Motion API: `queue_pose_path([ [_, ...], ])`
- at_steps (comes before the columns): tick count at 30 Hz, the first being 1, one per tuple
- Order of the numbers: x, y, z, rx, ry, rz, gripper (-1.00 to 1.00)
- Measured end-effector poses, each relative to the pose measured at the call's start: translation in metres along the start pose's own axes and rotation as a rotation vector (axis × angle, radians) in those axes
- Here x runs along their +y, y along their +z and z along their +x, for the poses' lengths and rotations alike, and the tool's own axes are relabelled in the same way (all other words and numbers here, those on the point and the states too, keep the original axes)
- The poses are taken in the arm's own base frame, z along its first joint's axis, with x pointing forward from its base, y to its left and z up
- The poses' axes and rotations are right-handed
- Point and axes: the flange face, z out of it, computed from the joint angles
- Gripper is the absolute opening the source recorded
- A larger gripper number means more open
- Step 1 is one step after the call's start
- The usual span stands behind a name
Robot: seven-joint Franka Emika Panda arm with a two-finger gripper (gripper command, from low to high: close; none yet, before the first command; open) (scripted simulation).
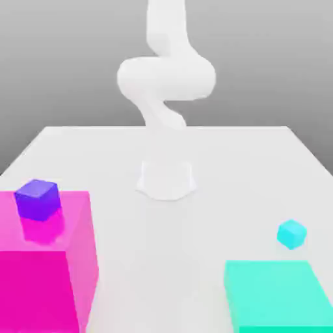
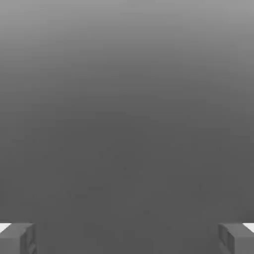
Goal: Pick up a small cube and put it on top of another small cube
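Note:
A small purple cube (image 1: 38,199) rests on top of a large magenta block (image 1: 45,266) at the exterior view's left. A small cyan cube (image 1: 291,233) lies on the white table (image 1: 195,260) at the exterior view's right, just behind a flat teal block (image 1: 279,303). The white arm (image 1: 166,78) rises folded over its base (image 1: 166,179) at the back, far from both cubes. In the hand view my gripper (image 2: 127,239) is open, its two fingertips (image 2: 17,239) wide apart with nothing between them. Only grey background lies beyond them there.
The magenta block stands tall at the front of the exterior view's left, the teal block low at the front right. The table's edges run along the back and both sides.

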Motion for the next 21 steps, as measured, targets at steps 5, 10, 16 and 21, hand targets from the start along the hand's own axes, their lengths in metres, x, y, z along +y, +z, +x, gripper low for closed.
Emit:
queue_pose_path([
  [5,0.06,0.082,0.04,0.016,0.151,-0.15,0.0],
  [10,0.147,0.149,0.071,0.027,0.317,-0.291,0.0],
  [16,0.275,0.207,0.086,0.032,0.53,-0.443,0.0],
  [21,0.388,0.235,0.074,0.03,0.718,-0.553,0.0],
])
